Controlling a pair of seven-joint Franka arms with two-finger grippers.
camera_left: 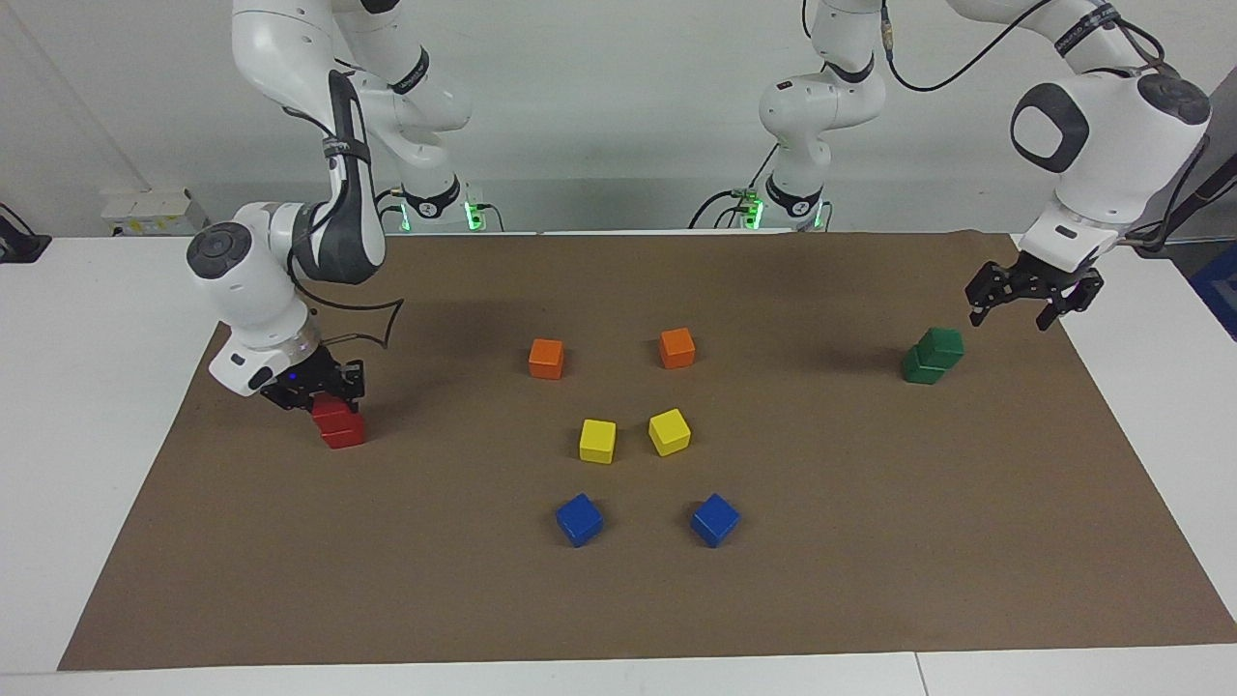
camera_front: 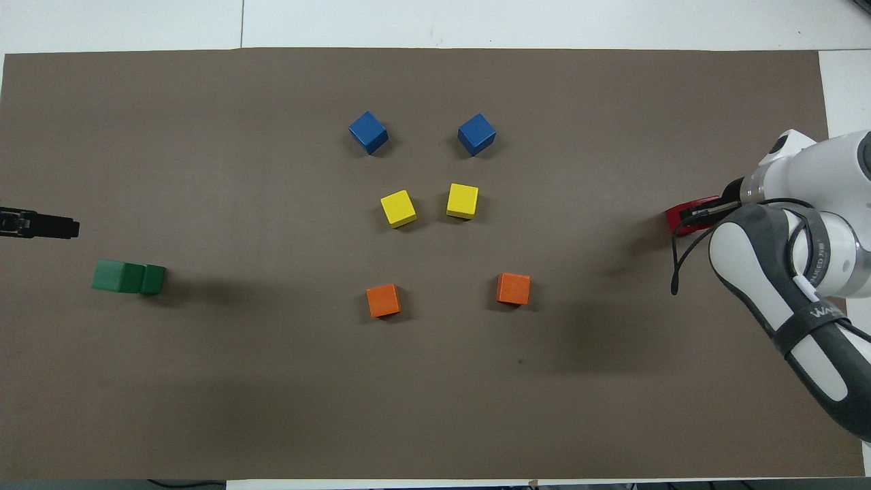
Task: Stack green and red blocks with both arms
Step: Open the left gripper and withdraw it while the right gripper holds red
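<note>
Two red blocks (camera_left: pixel 338 423) stand stacked on the brown mat toward the right arm's end; the stack also shows in the overhead view (camera_front: pixel 684 216). My right gripper (camera_left: pixel 324 391) is down on the upper red block, and its hand partly hides that block. Two green blocks (camera_left: pixel 933 356) stand stacked toward the left arm's end, the upper one set slightly off the lower; they also show in the overhead view (camera_front: pixel 128 277). My left gripper (camera_left: pixel 1032 307) is open and empty, raised above the mat's edge beside the green stack and apart from it. It shows in the overhead view (camera_front: pixel 41 224) too.
Two orange cubes (camera_left: pixel 546 359) (camera_left: pixel 676 348), two yellow cubes (camera_left: pixel 597 440) (camera_left: pixel 669 431) and two blue cubes (camera_left: pixel 579 519) (camera_left: pixel 715 519) lie singly in pairs in the middle of the brown mat (camera_left: pixel 870 580), the blue pair farthest from the robots.
</note>
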